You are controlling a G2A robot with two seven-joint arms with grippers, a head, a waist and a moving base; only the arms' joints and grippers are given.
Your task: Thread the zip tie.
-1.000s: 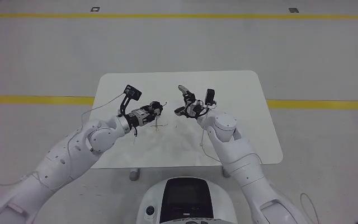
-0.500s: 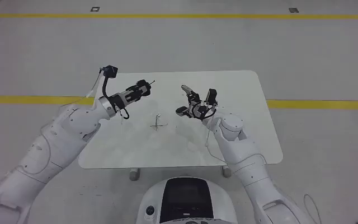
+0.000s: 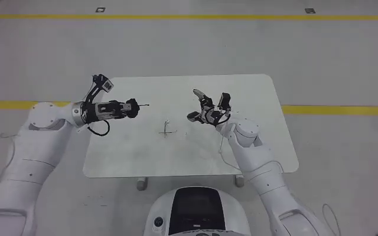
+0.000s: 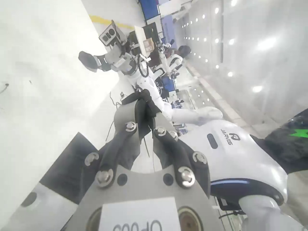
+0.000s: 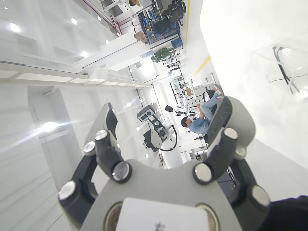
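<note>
A thin black zip tie [image 3: 143, 105] sticks out of my left gripper [image 3: 134, 106], which is held over the left part of the white table [image 3: 248, 147]. In the left wrist view the fingers [image 4: 125, 111] are shut on the zip tie [image 4: 144, 102], bunched at their tips, with a thin tail hanging back between them. My right gripper [image 3: 196, 105] is over the table's middle right, open with nothing between its fingers [image 5: 109, 121]. The two grippers are well apart and face each other.
A clear stand with thin black strands crossing on it is on the table between the arms, nearer the front; it also appears in the right wrist view. The table edge runs close to the left arm.
My left arm has swung out from the table's centre to the left, carrying the zip tie. The right gripper has stayed open and shifted only slightly.
</note>
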